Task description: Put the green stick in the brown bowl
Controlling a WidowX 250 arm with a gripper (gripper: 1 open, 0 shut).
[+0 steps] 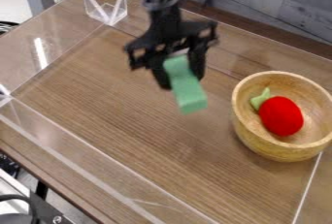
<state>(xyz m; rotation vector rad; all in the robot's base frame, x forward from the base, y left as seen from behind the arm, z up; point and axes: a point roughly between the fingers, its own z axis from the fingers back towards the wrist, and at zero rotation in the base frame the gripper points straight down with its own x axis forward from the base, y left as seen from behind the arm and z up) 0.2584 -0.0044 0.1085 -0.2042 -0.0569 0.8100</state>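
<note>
Your arm comes down from the top edge of the view, dark and slightly blurred, with the wrist nearly vertical. Your gripper (174, 57) points almost straight down, its two black fingers (140, 53) spread either side of the green stick (185, 84) and clamped on its upper end. Relative to the brown bowl (250, 132), your gripper hangs up and to the left, well apart from its rim.
</note>
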